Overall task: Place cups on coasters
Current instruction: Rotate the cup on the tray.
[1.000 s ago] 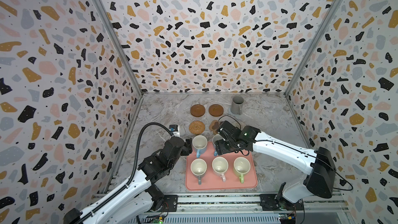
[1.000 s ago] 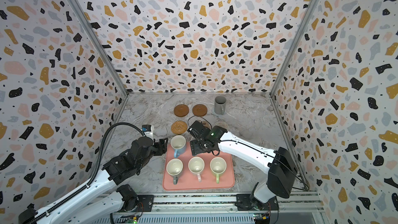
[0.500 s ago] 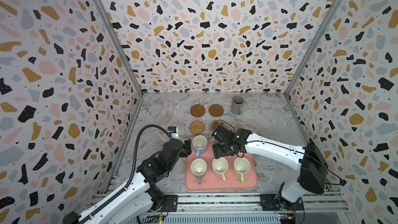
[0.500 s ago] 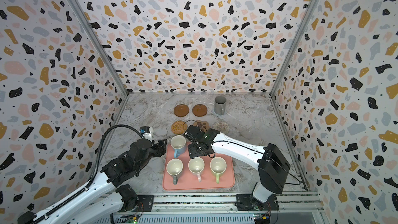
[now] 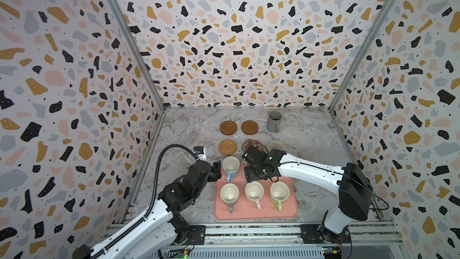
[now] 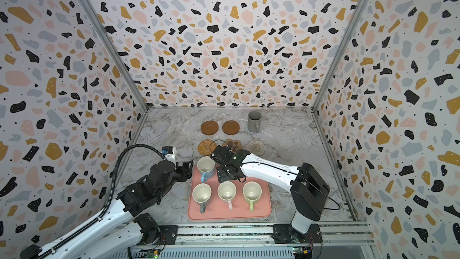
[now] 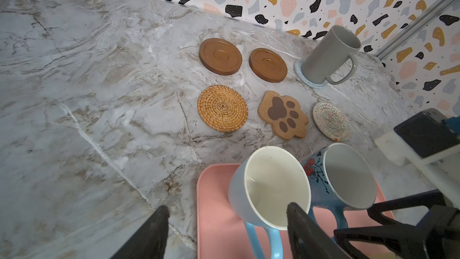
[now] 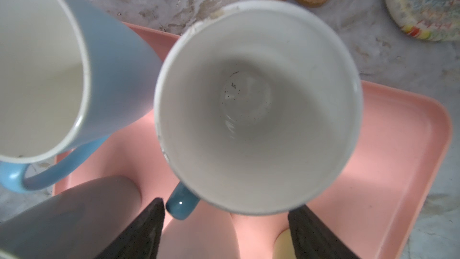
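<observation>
L fingers (image 7: 298, 227): black, tapered, spread wide, gripping nothing. L gripper (image 7: 226, 208) sits at plain light-blue mug (image 7: 268, 188), one finger in front of its rim, the other over bare tabletop.
R fingers (image 8: 146, 222): black wedges, also wide apart, nothing held. R gripper (image 8: 225, 208) hangs over floral blue mug (image 8: 256, 105), which has a glossy white inside and its handle just beside one finger.
Blue mugs: upright, side by side at far edge of pink tray (image 5: 291, 210); tray matte w/ rounded corners.
Tray front row: grey mug (image 5: 229, 193), pink mug (image 5: 254, 191), light-green mug (image 5: 279, 192); cream insides, handles toward robot base.
Near coasters: woven rattan round (image 5: 227, 147), cork paw coaster (image 7: 283, 114) w/ brown pads, whitish patterned round (image 5: 275, 145); all bare.
Far coasters: 2 wooden discs (image 5: 228, 127), smooth w/ dished centres, bare; tall grey mug (image 5: 273, 122) upright on grey-blue woven round (image 7: 316, 85).
Tabletop (image 5: 311, 130): grey-white, marble look.
</observation>
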You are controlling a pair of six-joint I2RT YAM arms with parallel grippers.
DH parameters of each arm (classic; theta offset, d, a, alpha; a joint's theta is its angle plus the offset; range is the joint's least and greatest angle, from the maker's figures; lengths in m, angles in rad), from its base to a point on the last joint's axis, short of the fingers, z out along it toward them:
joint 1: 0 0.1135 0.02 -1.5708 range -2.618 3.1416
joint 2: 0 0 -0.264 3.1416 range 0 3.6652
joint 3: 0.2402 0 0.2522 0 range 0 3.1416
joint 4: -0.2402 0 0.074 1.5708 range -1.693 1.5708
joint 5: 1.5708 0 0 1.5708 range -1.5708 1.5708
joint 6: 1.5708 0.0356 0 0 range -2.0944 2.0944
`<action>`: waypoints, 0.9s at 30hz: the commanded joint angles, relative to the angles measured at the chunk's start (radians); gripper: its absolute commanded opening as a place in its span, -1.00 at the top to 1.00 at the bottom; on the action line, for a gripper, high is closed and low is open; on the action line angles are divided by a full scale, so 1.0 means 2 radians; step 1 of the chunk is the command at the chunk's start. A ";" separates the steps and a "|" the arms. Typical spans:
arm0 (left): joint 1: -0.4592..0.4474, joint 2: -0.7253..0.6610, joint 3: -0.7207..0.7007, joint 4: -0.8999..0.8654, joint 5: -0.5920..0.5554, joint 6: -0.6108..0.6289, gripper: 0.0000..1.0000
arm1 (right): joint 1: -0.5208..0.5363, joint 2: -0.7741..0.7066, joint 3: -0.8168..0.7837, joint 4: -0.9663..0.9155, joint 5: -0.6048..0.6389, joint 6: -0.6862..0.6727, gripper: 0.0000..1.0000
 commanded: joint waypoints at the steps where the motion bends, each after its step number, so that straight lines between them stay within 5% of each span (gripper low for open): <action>1: 0.000 -0.005 -0.010 0.021 -0.008 -0.005 -0.52 | 0.001 -0.001 0.004 -0.003 0.016 0.008 -0.61; 27: 0.000 0.007 -0.009 0.028 -0.007 -0.005 -0.53 | -0.026 -0.031 -0.038 -0.010 0.026 0.003 -0.58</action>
